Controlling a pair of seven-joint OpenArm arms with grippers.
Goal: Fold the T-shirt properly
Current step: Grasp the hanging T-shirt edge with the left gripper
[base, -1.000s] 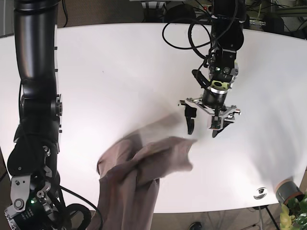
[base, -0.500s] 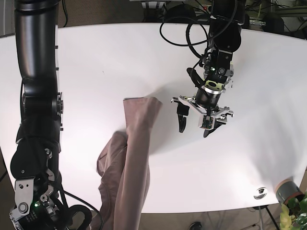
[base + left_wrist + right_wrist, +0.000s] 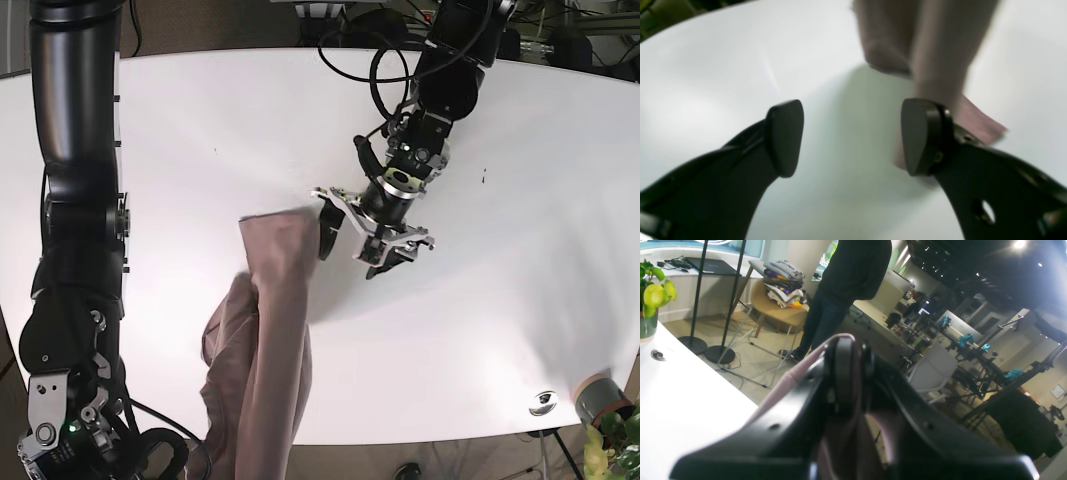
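Observation:
The mauve T-shirt point(image 3: 270, 330) lies as a long bunched strip from the table's front edge up to a squared end near the middle. My left gripper point(image 3: 352, 245) hovers open just right of that end. In the left wrist view it point(image 3: 853, 136) has bare table between its fingers, and the T-shirt point(image 3: 933, 50) is just beyond the right finger. My right gripper point(image 3: 848, 350) is shut on the T-shirt point(image 3: 793, 376), whose pink cloth runs through the jaws, off the front edge of the table.
The white table point(image 3: 200, 130) spreads wide around the cloth. A round grommet point(image 3: 543, 403) and a potted plant point(image 3: 605, 405) sit at the front right corner. My right arm's column point(image 3: 75, 250) stands along the left side. A person point(image 3: 846, 280) stands beyond the table.
The shirt went from a blurred bunch to a stretched strip, its far end shifting left. My left gripper moved left and toward that end, staying open.

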